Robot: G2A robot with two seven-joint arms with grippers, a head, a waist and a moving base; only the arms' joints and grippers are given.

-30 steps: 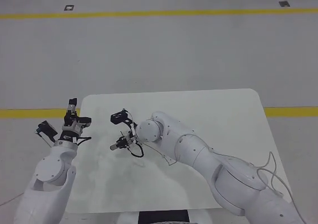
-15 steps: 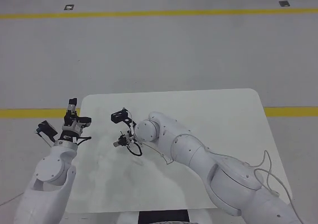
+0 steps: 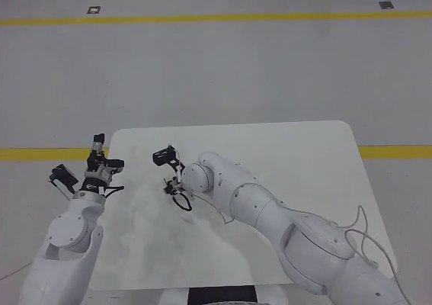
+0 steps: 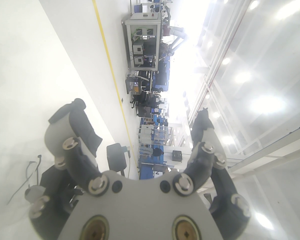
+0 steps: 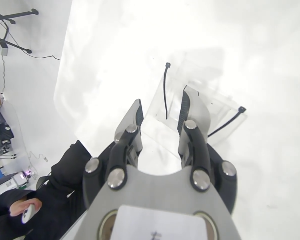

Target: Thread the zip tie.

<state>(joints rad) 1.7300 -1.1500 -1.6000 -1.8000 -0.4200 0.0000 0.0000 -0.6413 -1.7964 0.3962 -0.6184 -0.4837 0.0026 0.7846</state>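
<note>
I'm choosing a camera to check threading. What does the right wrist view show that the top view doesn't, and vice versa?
Right wrist view adds: a clear plastic holder below the open right gripper, and two black zip ties with square heads, one seen between its fingers. Top view adds: the left gripper at the white table's left edge, apart from the work. Shared: the table, the right gripper, dark ties beneath it.

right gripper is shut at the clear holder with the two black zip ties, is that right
Not quite. The right gripper is open, with its fingers spread apart, as the right wrist view shows. The rest holds: it is at the clear holder, which has one black zip tie and a second zip tie.
</note>
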